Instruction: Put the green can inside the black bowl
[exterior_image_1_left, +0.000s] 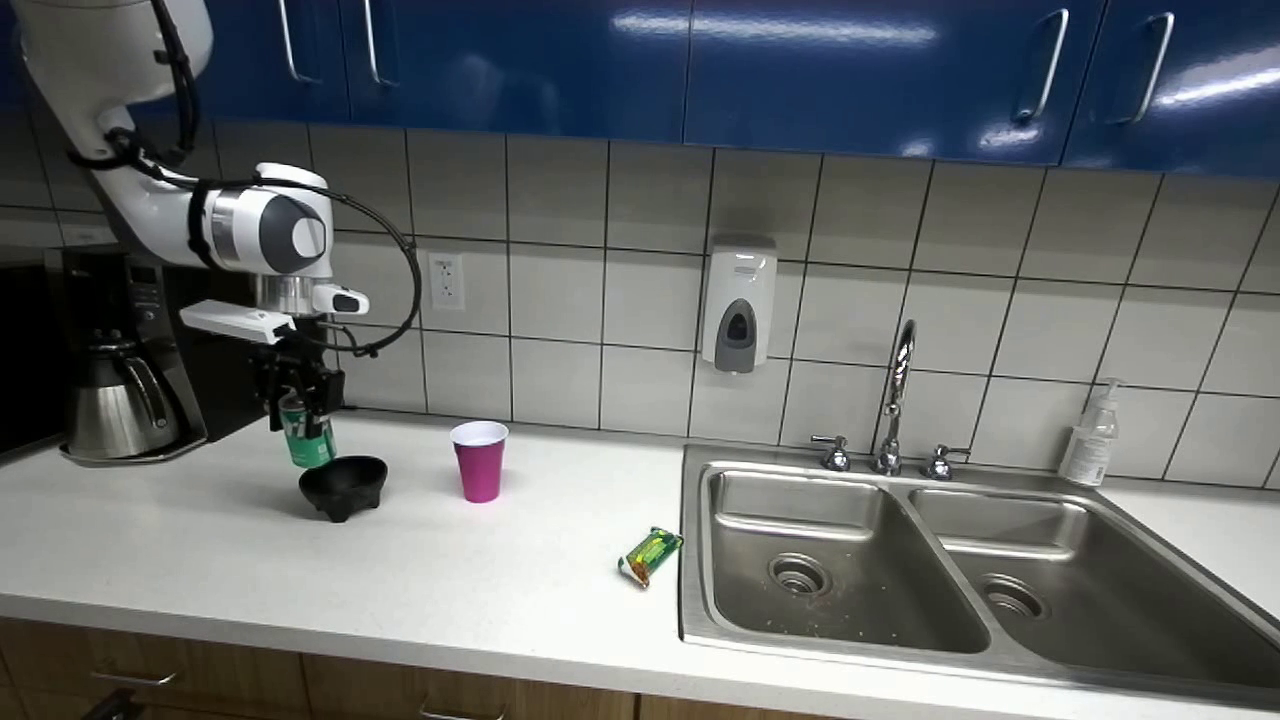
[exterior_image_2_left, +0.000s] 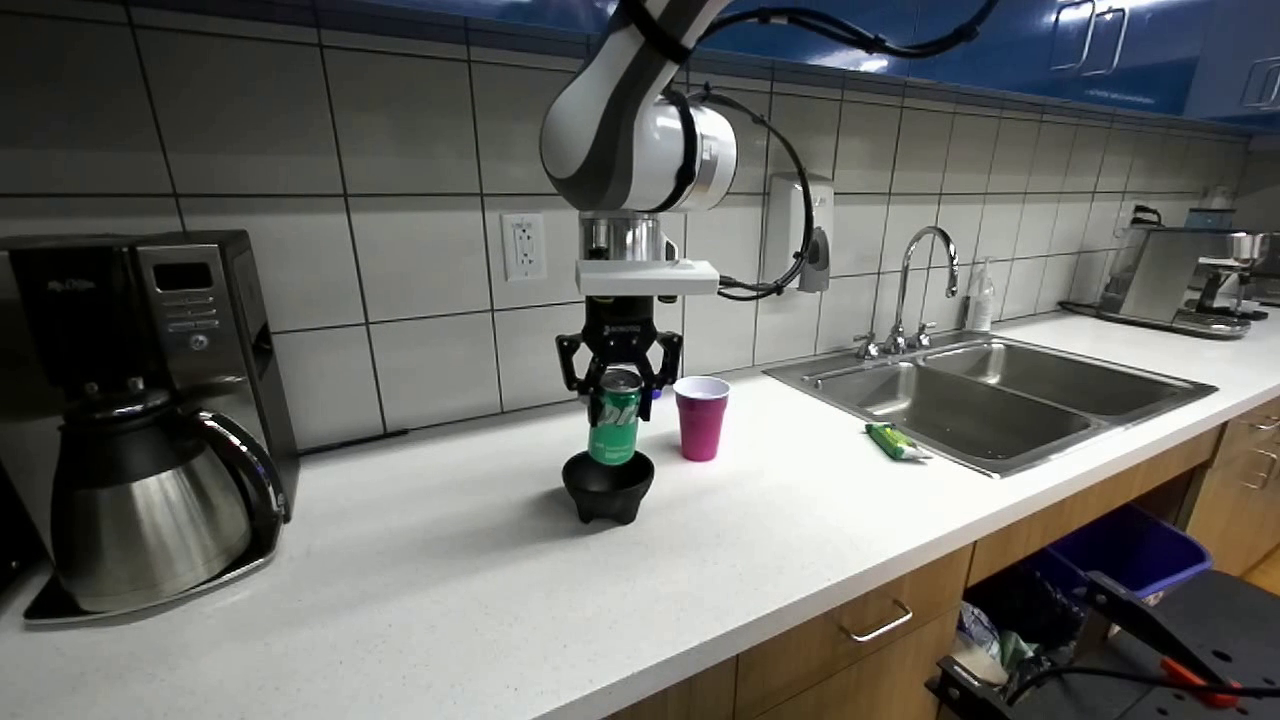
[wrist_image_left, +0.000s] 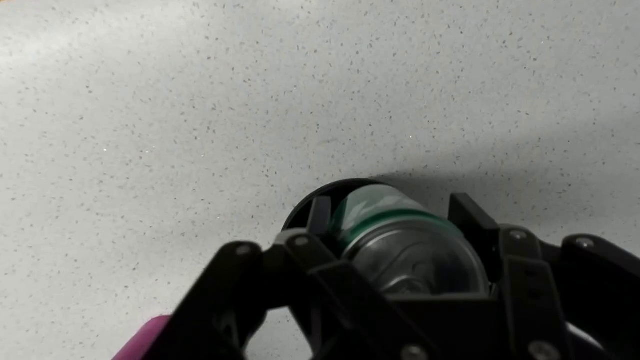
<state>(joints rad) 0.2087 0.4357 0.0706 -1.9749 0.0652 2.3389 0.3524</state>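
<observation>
Plainly, in an exterior view, the tool (exterior_image_2_left: 620, 408) pinches the green can (exterior_image_2_left: 614, 438) by its upper part, likely so the base enters the black bowl (exterior_image_2_left: 608, 492) first. In an exterior view, the can hangs just above that matt, round, stub-footed bowl; the bench (exterior_image_1_left: 180, 545) is smooth white. In the wrist view, blocky fingers (wrist_image_left: 321, 214) flank the can's shiny metal top.
</observation>
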